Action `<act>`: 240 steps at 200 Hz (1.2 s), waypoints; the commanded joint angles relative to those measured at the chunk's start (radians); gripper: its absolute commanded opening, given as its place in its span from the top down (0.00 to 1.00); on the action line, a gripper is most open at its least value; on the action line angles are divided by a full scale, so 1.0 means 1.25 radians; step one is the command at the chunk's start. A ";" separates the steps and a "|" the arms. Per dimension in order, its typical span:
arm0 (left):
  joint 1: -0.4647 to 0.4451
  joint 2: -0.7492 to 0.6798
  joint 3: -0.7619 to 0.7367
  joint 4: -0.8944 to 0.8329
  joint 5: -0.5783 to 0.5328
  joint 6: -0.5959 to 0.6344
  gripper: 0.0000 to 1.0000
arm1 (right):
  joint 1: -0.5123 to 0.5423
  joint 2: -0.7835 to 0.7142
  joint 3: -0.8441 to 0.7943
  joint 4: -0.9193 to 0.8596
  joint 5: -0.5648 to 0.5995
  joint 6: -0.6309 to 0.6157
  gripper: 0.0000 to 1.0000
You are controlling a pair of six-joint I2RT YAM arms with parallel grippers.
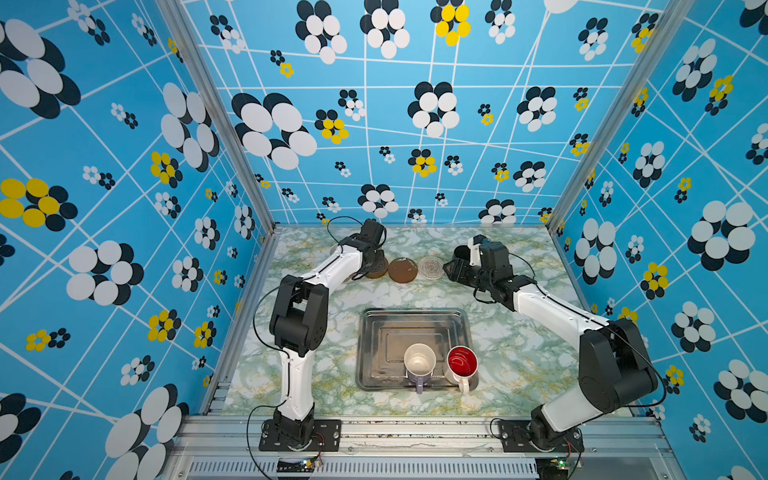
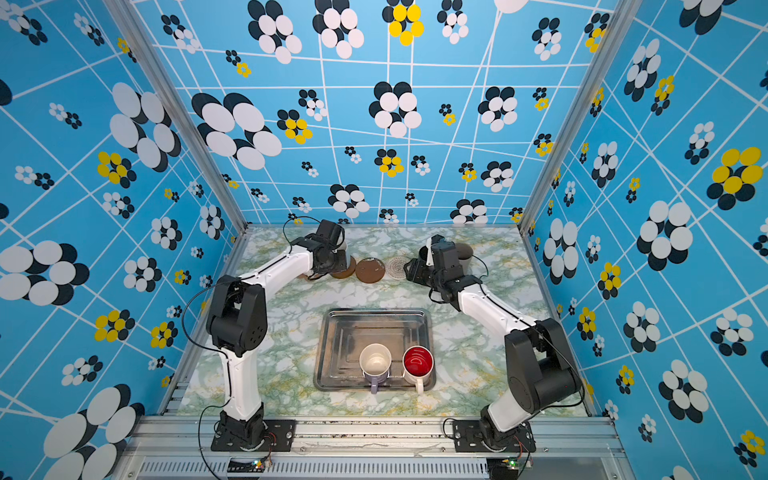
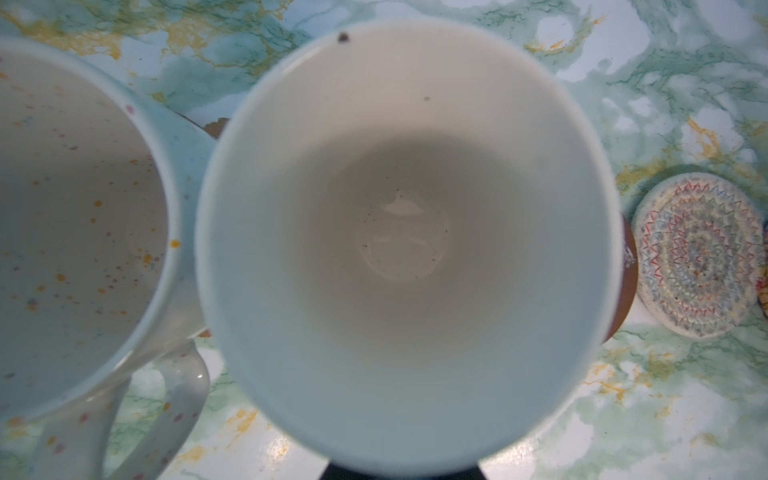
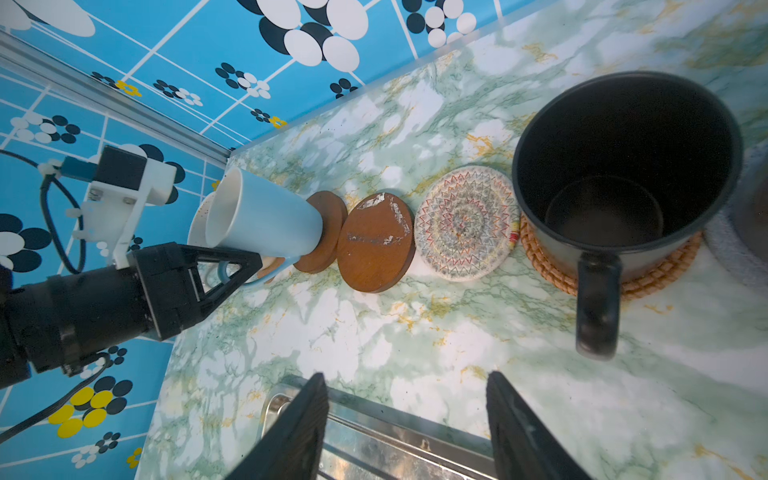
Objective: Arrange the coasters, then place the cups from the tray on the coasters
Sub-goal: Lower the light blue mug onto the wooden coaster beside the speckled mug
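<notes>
Left jaws pinch light blue mug handle; interior white.

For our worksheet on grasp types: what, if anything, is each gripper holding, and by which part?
The left gripper is shut on the light blue mug, gripping its handle. The right gripper is open and holds nothing.

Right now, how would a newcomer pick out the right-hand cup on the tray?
Start at the silver tray in the middle of the table. Two mugs stand along its near edge. Yours is the right-hand mug: white outside, red inside, unlike the lilac mug beside it.
</notes>
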 commanded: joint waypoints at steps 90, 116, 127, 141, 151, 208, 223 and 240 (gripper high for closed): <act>0.006 0.022 0.053 -0.009 -0.029 0.015 1.00 | -0.005 0.017 0.022 -0.006 -0.020 -0.004 0.37; 0.006 0.025 0.055 -0.011 -0.028 0.017 1.00 | -0.005 0.019 0.025 -0.007 -0.022 -0.004 0.37; 0.005 0.030 0.060 -0.017 -0.029 0.016 1.00 | -0.005 0.019 0.023 -0.007 -0.021 -0.004 0.37; 0.005 0.034 0.066 -0.023 -0.029 0.016 1.00 | -0.005 0.021 0.024 -0.007 -0.021 -0.006 0.37; 0.004 0.035 0.069 -0.026 -0.029 0.016 1.00 | -0.005 0.024 0.027 -0.008 -0.022 -0.005 0.37; 0.004 0.039 0.074 -0.034 -0.030 0.016 0.91 | -0.005 0.025 0.026 -0.008 -0.025 -0.007 0.37; 0.004 0.039 0.074 -0.036 -0.029 0.016 0.88 | -0.005 0.026 0.027 -0.009 -0.025 -0.008 0.37; 0.004 0.040 0.074 -0.035 -0.028 0.016 0.83 | -0.005 0.026 0.028 -0.009 -0.026 -0.008 0.37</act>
